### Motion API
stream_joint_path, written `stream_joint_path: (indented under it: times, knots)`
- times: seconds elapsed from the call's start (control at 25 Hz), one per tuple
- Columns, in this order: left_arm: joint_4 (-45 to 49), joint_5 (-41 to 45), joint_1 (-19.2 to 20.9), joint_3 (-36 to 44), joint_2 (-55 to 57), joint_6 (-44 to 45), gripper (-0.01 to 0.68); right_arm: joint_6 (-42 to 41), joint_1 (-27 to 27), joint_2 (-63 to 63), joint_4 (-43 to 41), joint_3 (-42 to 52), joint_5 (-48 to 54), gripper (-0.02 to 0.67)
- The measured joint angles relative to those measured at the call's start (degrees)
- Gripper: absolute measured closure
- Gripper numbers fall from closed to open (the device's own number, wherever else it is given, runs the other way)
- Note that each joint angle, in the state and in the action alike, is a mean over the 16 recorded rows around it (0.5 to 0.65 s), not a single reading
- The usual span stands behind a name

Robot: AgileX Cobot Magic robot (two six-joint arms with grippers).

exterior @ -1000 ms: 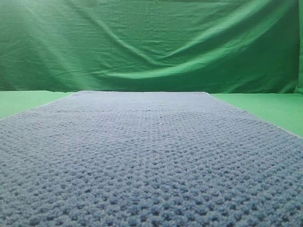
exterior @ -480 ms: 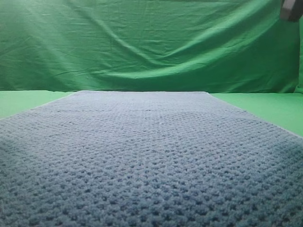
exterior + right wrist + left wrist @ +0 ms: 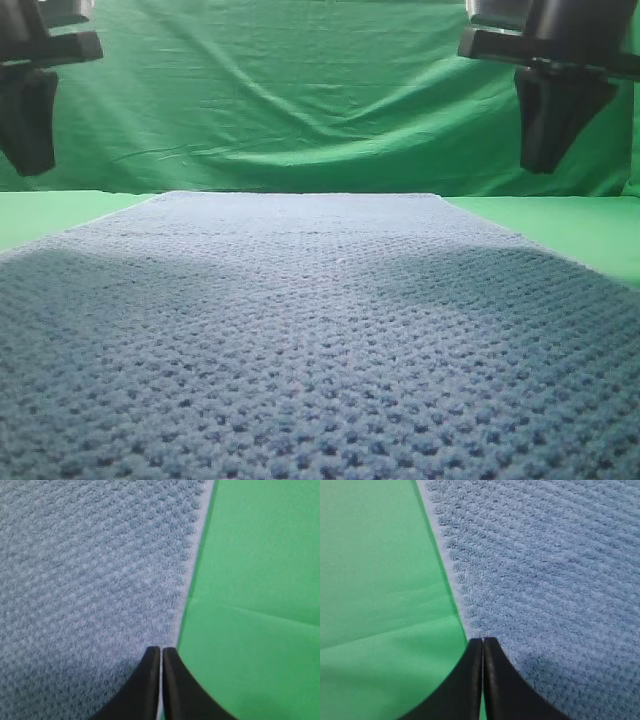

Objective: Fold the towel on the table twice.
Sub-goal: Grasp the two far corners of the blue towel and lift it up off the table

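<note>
The blue-grey waffle-weave towel lies flat and unfolded on the green table. My left gripper hangs above the towel's left side and my right gripper above its right side, both well clear of the cloth. In the left wrist view the left gripper is shut and empty over the towel's left edge. In the right wrist view the right gripper is shut and empty over the towel's right edge.
A wrinkled green backdrop cloth hangs behind the table. Bare green table shows left of the towel and right of it. The grippers cast shadows on the towel.
Both grippers have come down into the exterior view, the right one first, then the left. Their shadows now fall on the towel. The towel has not moved.
</note>
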Motion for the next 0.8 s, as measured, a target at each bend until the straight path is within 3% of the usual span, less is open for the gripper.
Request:
stream_joint_path:
  times: [0.52,0.64,0.8]
  knots:
    - [0.0,-2.8,0.0,-1.8,5.9,-4.8,0.120,-4.5,0.0,7.5,4.8,-3.2,-4.5,0.082]
    - [0.0,-3.6,0.0,-1.8,6.3,-5.5,0.048,-5.2,0.0,8.5,5.4,-3.2,-5.4,0.020]
    - [0.0,-4.6,0.0,-1.9,7.2,-5.8,0.028,-5.6,0.0,9.8,5.5,-3.3,-6.4,0.002]
